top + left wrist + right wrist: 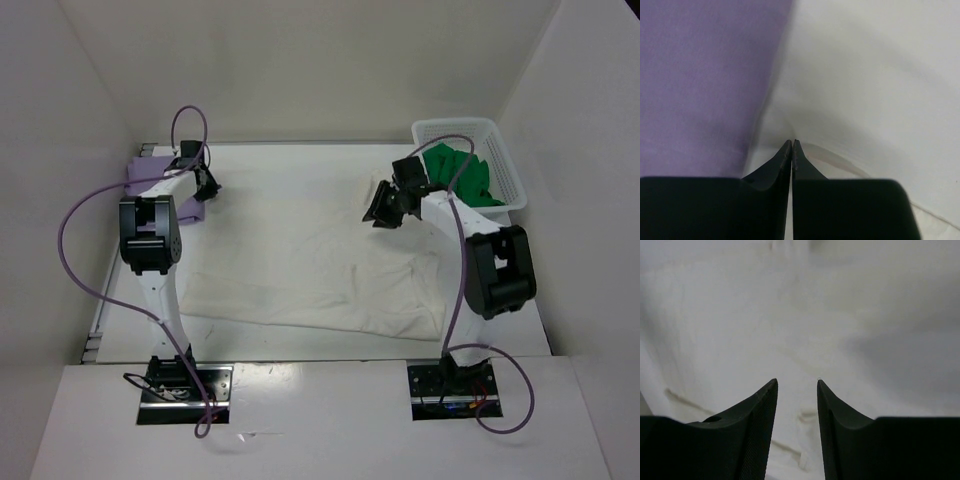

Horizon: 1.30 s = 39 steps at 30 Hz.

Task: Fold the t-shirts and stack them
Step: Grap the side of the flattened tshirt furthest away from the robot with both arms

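Note:
The cream white t-shirt [300, 275] lies spread across the middle of the table. A folded lavender t-shirt [150, 185] rests at the far left, and it fills the left side of the left wrist view [700, 75]. The green t-shirt [465, 175] sits in the basket. My left gripper [205, 185] [792, 142] is shut, its tips pinching a puckered edge of the cream cloth [865, 75] beside the lavender shirt. My right gripper [385, 210] [796, 382] hangs open just above the cream shirt [800, 315], with nothing between its fingers.
A white mesh basket [505, 150] stands at the back right corner against the wall. White walls close in the table at the back and on both sides. Purple cables loop from both arms.

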Each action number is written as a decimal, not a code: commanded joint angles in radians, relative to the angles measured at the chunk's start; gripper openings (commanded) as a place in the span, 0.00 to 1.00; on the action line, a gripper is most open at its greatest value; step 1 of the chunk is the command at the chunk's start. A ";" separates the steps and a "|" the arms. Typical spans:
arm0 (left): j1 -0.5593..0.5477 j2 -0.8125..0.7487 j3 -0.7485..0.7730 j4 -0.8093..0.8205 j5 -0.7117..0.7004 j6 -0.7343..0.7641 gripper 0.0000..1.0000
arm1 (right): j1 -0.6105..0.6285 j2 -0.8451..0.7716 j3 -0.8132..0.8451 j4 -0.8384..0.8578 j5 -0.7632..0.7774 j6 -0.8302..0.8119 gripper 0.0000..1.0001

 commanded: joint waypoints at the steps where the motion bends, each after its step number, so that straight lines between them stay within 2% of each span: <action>1: -0.001 -0.087 -0.052 0.034 0.028 0.014 0.04 | -0.070 0.107 0.179 0.051 0.129 -0.052 0.43; 4: -0.001 -0.162 -0.138 0.088 0.062 -0.012 0.02 | -0.113 0.220 0.331 0.051 0.213 -0.066 0.43; 8: -0.001 -0.205 -0.175 0.120 0.075 -0.021 0.00 | -0.129 0.381 0.596 0.027 0.277 -0.075 0.15; 9: -0.001 -0.217 -0.185 0.120 0.084 -0.021 0.00 | -0.129 0.458 0.649 -0.002 0.277 -0.075 0.02; 10: -0.001 -0.217 -0.186 0.129 0.084 -0.021 0.00 | -0.129 0.498 0.699 -0.022 0.290 -0.075 0.00; 11: -0.001 -0.226 -0.186 0.129 0.084 -0.021 0.00 | -0.129 0.536 0.797 -0.041 0.321 -0.084 0.00; 13: -0.001 -0.226 -0.186 0.129 0.093 -0.021 0.00 | -0.117 0.636 0.887 -0.100 0.347 -0.106 0.05; 14: -0.001 -0.226 -0.186 0.129 0.093 -0.021 0.00 | -0.116 0.665 0.960 -0.113 0.370 -0.121 0.11; 15: -0.001 -0.226 -0.186 0.129 0.093 -0.021 0.00 | -0.106 0.693 0.999 -0.127 0.379 -0.130 0.27; 17: -0.001 -0.226 -0.176 0.129 0.105 -0.021 0.00 | -0.095 0.777 1.119 -0.170 0.417 -0.152 0.36; 19: -0.001 -0.216 -0.176 0.129 0.127 -0.032 0.00 | -0.095 0.841 1.219 -0.209 0.418 -0.152 0.40; 20: -0.001 -0.207 -0.166 0.129 0.137 -0.032 0.00 | -0.095 0.921 1.346 -0.270 0.418 -0.161 0.41; 22: -0.001 -0.197 -0.166 0.129 0.137 -0.032 0.00 | -0.086 1.007 1.495 -0.350 0.418 -0.173 0.42; 23: -0.001 -0.197 -0.157 0.129 0.137 -0.032 0.00 | -0.086 1.050 1.637 -0.417 0.409 -0.173 0.44; 24: -0.001 -0.197 -0.156 0.129 0.137 -0.032 0.00 | -0.086 1.098 1.661 -0.418 0.409 -0.184 0.44; 25: -0.001 -0.197 -0.156 0.129 0.137 -0.032 0.00 | -0.086 1.086 1.586 -0.406 0.396 -0.184 0.44; 27: -0.001 -0.197 -0.156 0.129 0.137 -0.032 0.00 | -0.077 1.075 1.539 -0.357 0.387 -0.184 0.45; 30: -0.001 -0.197 -0.156 0.129 0.137 -0.032 0.00 | -0.077 1.115 1.597 -0.375 0.387 -0.184 0.45; 34: -0.001 -0.197 -0.156 0.129 0.147 -0.043 0.00 | -0.077 1.115 1.587 -0.375 0.373 -0.193 0.45; 38: -0.001 -0.188 -0.156 0.129 0.147 -0.043 0.00 | -0.067 1.124 1.587 -0.384 0.373 -0.202 0.39; 39: -0.001 -0.188 -0.156 0.129 0.147 -0.043 0.00 | -0.067 1.124 1.587 -0.384 0.373 -0.203 0.34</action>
